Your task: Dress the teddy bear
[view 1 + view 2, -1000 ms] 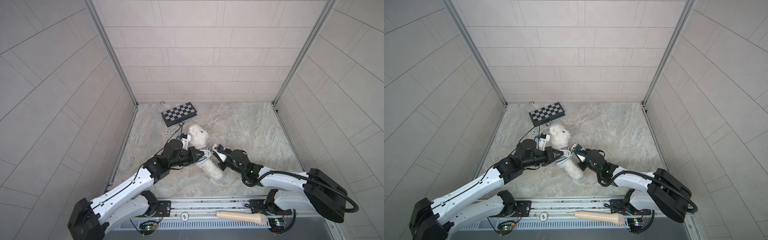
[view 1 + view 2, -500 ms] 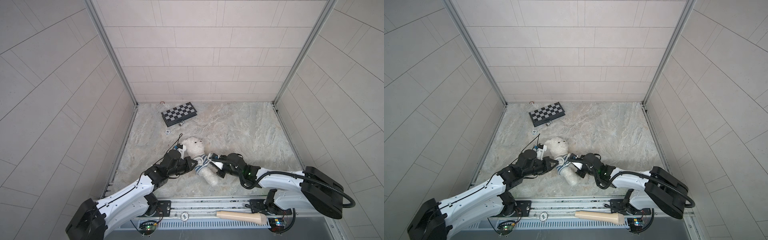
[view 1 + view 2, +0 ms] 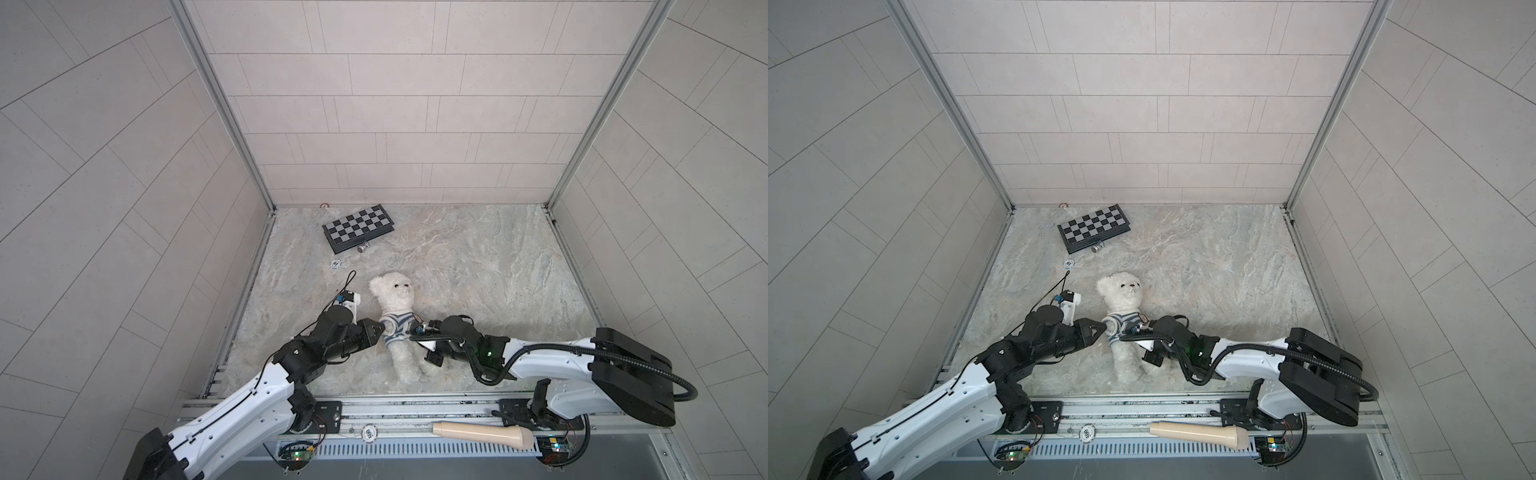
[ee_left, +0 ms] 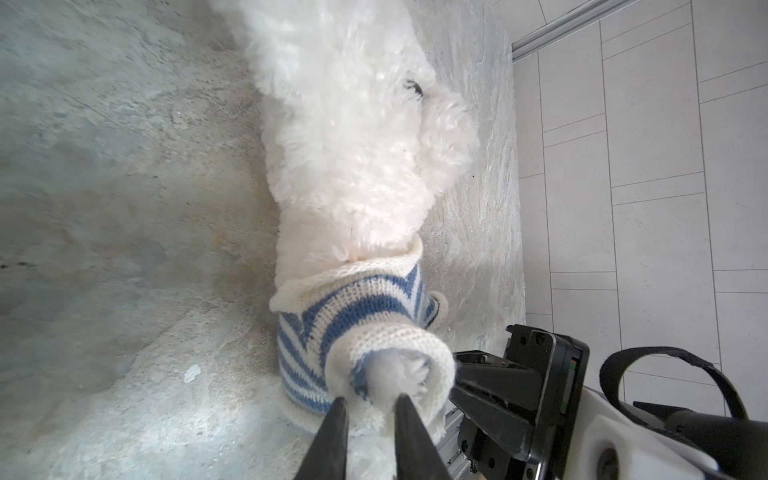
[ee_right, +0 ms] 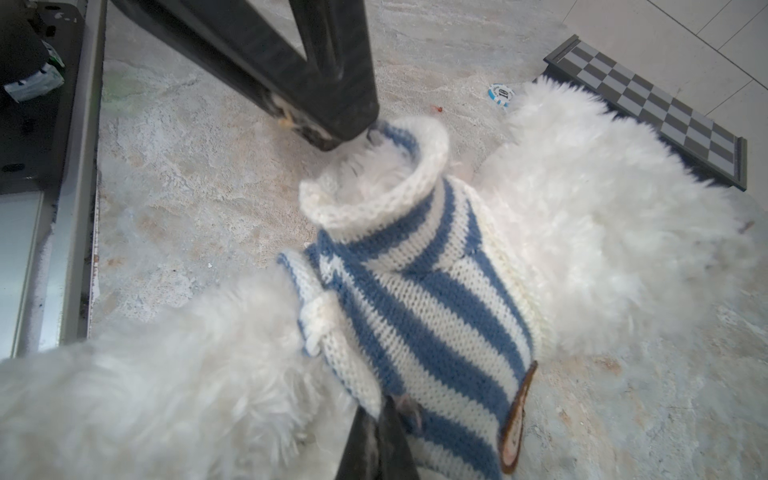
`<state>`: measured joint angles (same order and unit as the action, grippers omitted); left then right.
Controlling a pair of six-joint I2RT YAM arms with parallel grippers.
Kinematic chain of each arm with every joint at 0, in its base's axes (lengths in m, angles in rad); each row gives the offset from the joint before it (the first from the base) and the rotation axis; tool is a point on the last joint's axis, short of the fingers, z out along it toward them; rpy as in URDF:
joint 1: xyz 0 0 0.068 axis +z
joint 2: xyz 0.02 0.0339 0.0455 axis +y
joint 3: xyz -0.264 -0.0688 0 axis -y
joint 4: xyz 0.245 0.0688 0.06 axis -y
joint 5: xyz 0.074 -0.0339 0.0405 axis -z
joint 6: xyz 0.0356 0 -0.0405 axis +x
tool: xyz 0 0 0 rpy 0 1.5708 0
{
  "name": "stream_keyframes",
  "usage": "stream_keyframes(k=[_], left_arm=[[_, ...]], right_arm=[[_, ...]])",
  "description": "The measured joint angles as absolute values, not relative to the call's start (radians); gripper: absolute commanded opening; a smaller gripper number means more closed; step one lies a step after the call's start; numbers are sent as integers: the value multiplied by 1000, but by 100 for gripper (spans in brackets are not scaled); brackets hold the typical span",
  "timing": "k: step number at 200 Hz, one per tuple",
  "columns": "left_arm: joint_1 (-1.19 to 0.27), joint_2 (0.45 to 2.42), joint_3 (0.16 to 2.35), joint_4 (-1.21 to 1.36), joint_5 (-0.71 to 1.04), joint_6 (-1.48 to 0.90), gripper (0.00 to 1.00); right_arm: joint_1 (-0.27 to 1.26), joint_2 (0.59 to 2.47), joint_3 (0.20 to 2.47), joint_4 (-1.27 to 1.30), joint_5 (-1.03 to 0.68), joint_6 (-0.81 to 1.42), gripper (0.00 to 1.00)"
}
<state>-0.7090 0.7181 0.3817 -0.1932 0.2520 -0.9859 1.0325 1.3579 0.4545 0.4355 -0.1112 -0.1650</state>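
The teddy bear (image 3: pixel 392 291) lies head toward 12 o'clock; the slightly parted left gripper (image 4: pixel 370 399) is at 9, the right gripper (image 5: pixel 380 415), pinching the shirt (image 5: pixel 436 299), at 3.

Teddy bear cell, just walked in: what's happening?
The teddy bear lies on its back on the table, with the striped sweater already over its torso. The right gripper is shut on the sweater's lower edge near the badge. The left gripper sits at a sleeve cuff, jaws slightly apart, the paw's fluff showing just inside it.
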Motion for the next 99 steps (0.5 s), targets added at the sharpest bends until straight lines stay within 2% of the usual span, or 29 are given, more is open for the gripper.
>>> stream_keyframes(k=[53,77,99], left_arm=[[-709,756,440,-239,244,-960,20],[-709,770,443,-244,240,-961,27],[-709,780,443,-243,237,-969,28]], right_arm=[[1055,1369,464,440,-101,-176,0],[1058,1375,464,445,-97,-176,0],[1060,1386,467,447,-96,-179,0]])
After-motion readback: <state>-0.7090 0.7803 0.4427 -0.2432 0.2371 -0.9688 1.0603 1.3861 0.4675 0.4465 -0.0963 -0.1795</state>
